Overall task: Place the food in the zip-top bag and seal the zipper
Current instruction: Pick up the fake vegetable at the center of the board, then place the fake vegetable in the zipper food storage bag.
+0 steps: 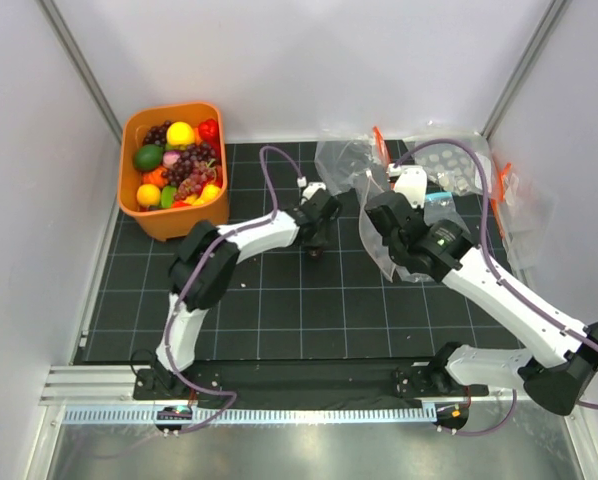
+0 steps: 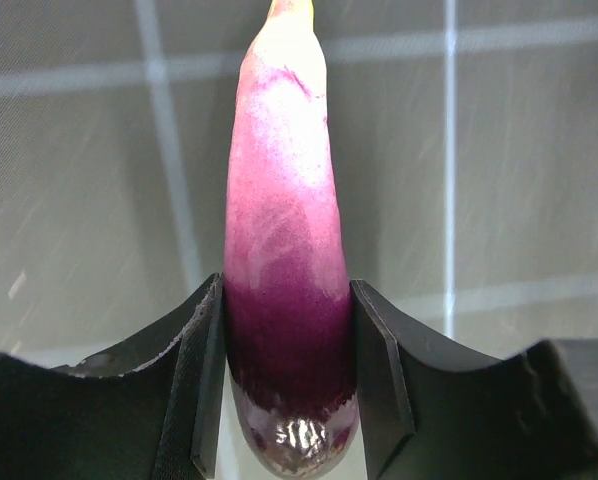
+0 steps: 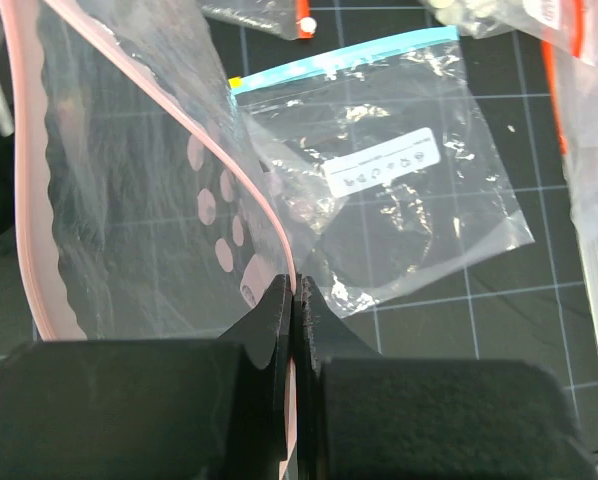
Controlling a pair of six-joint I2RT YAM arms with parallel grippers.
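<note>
**One piece lifted, nothing bagged yet**

On the left, the orange tub point(image 1: 174, 222) holds nearly all the food point(image 1: 179, 160). My left gripper point(image 1: 315, 240) is clenched on a purple eggplant-like piece point(image 2: 279, 200) above the mat, near the zip-top bag point(image 3: 129, 200). My right gripper point(image 3: 292, 300) pinches that bag by its pink zipper point(image 3: 254, 190), which is unsealed. I see nothing inside the bag. By my reckoning loading has barely begun, and sealing comes last.
</note>
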